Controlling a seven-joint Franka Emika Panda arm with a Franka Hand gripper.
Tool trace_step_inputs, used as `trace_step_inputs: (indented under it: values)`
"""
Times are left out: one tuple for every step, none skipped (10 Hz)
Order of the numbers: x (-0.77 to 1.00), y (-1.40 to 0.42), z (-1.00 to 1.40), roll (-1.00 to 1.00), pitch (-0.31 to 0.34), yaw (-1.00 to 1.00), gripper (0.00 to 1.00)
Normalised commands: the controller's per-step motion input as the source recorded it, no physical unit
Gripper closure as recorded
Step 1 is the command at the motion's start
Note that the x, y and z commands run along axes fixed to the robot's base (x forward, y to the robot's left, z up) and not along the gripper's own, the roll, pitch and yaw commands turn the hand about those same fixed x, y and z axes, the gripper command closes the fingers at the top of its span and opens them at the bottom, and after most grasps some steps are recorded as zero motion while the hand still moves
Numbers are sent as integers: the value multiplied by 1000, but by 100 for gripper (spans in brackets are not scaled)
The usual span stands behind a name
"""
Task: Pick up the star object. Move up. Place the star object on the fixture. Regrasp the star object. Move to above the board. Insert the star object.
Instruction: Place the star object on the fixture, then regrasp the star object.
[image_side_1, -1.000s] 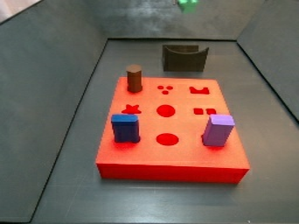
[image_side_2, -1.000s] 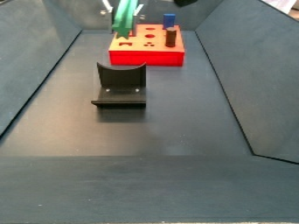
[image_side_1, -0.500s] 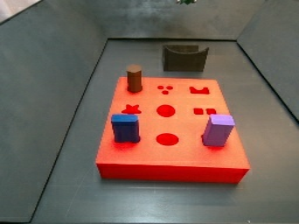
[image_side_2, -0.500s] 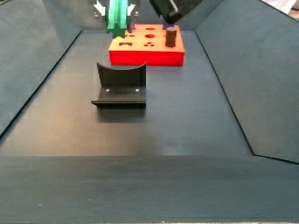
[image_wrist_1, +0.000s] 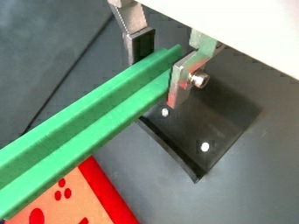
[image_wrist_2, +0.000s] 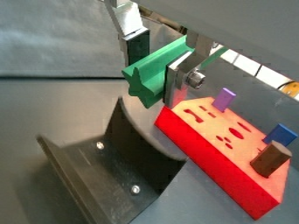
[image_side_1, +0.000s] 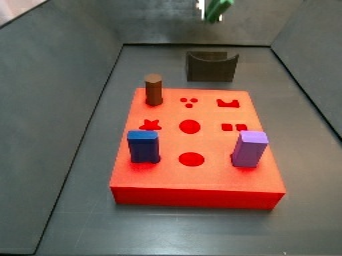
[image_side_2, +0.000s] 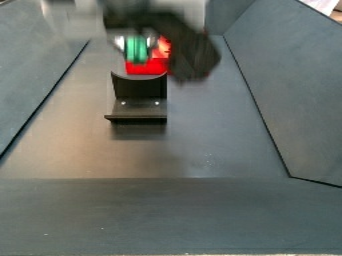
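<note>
My gripper (image_wrist_1: 162, 59) is shut on the star object (image_wrist_1: 82, 127), a long green bar that lies crosswise between the silver fingers (image_wrist_1: 177, 80). Its star-shaped end (image_wrist_2: 142, 80) shows in a wrist view, where the gripper (image_wrist_2: 158, 63) hangs above the fixture (image_wrist_2: 105, 166). In a side view the gripper (image_side_2: 150, 40) is blurred, with the green bar (image_side_2: 135, 48) just above the fixture (image_side_2: 136, 97). In another side view the gripper (image_side_1: 214, 9) sits at the top edge, over the fixture (image_side_1: 211, 66). The red board (image_side_1: 201, 165) lies beside the fixture.
On the board stand a brown round peg (image_side_1: 154, 90), a blue square peg (image_side_1: 143, 146) and a purple square peg (image_side_1: 250, 149). Sloping dark walls (image_side_1: 60, 120) enclose the floor on both sides. The fixture's base plate (image_wrist_1: 205, 131) lies under the bar.
The gripper, still holding the green bar, has come lower over the fixture. It is blurred by motion in one side view.
</note>
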Motion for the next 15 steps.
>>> trace_step_inputs:
  values:
    - [126, 80, -1000, -1000, 84, -142, 100]
    - [135, 87, -1000, -835, 72, -138, 100]
    - [143, 94, -1000, -662, 57, -132, 100]
    - [150, 99, -1000, -485, 46, -125, 100]
    - [165, 98, -1000, -285, 28, -114, 100]
    - [170, 96, -1000, -213, 14, -106, 100]
    - [143, 89, -804, -171, 3, -99, 100]
    - [114, 70, -609, -137, -2, -88, 100]
    - [81, 55, -422, -81, -9, -69, 100]
    - [65, 37, -424, -65, -13, -64, 100]
    - [64, 38, -424, -65, -14, -61, 100]
    - [0, 0, 0, 0, 0, 0, 0]
    - [0, 0, 1000, 78, 15, -37, 0]
    - [-2, 1, 1000, 79, 15, -33, 0]
    - [-26, -1, 1000, 81, 10, -17, 0]
